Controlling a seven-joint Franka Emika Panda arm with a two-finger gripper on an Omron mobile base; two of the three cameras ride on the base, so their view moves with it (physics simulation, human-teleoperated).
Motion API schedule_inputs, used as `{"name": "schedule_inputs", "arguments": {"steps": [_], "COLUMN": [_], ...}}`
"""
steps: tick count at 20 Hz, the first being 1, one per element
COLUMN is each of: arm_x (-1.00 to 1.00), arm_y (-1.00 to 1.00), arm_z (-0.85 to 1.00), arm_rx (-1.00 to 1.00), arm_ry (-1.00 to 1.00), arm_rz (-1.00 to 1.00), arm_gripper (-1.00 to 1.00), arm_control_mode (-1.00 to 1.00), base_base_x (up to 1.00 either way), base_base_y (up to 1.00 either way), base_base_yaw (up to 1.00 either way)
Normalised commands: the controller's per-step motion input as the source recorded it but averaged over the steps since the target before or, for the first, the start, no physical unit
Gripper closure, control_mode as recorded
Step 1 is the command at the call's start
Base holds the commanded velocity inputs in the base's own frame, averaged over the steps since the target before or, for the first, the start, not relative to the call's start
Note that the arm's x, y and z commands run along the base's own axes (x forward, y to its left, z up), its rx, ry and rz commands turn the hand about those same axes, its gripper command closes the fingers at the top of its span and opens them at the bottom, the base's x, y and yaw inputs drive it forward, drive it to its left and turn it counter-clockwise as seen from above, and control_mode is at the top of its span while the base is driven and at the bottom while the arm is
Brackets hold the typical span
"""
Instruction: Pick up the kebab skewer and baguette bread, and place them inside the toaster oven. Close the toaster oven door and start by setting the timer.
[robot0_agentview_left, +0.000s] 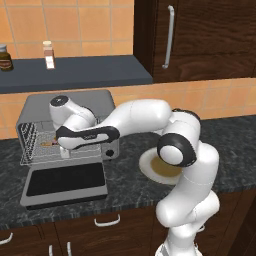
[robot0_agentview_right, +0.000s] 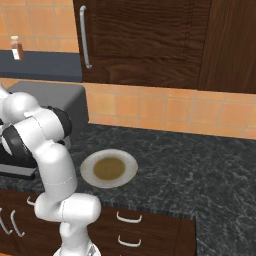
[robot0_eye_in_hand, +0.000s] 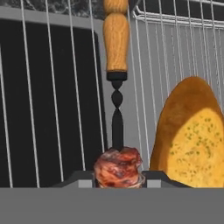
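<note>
Your pincer (robot0_eye_in_hand: 118, 177) pinches the skewer (robot0_eye_in_hand: 117, 127) over the rack (robot0_eye_in_hand: 52, 109); release carelessly and it rolls against the bread (robot0_eye_in_hand: 190, 135).

left/right base: behind arm, share plate (robot0_agentview_left: 150, 172) | hand: close over oven rack (robot0_eye_in_hand: 52, 109)

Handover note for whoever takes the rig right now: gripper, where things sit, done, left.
Gripper: shut on the kebab skewer, reaching into the toaster oven over its wire rack.
Baguette bread: already on the rack, beside the skewer.
Toaster oven door: folded down, open.
Plate: on the counter, nothing on it.
Done: bread in, skewer carried inside.
Left: release the skewer, pull the arm out, close the door, set the timer.
</note>
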Motion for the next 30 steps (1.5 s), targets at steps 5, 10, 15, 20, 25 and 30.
{"name": "schedule_inputs", "arguments": {"steps": [5, 10, 15, 20, 25, 30], "arm_x": [0.24, 0.12, 0.04, -0.3, -0.68, -0.84], "arm_y": [0.0, 0.0, 0.0, 0.0, -0.03, -0.15], "arm_z": [0.0, 0.0, 0.0, 0.14, 0.24, 0.0], "arm_rx": [0.0, 0.0, 0.0, 0.0, 0.08, 0.23], "arm_ry": [0.01, 0.0, 0.0, 0.0, -0.01, -0.12], "arm_rz": [0.0, 0.0, 0.0, -0.02, -0.28, -0.6], "arm_gripper": [-1.0, -1.0, -1.0, -1.0, -1.0, -1.0], "arm_control_mode": [-1.0, -1.0, -1.0, -1.0, -1.0, -1.0], "base_base_x": [0.0, 0.0, 0.0, 0.0, 0.0, 0.0], "base_base_y": [0.0, 0.0, 0.0, 0.0, 0.0, 0.0], "base_base_yaw": [0.0, 0.0, 0.0, 0.0, 0.0, 0.0]}}
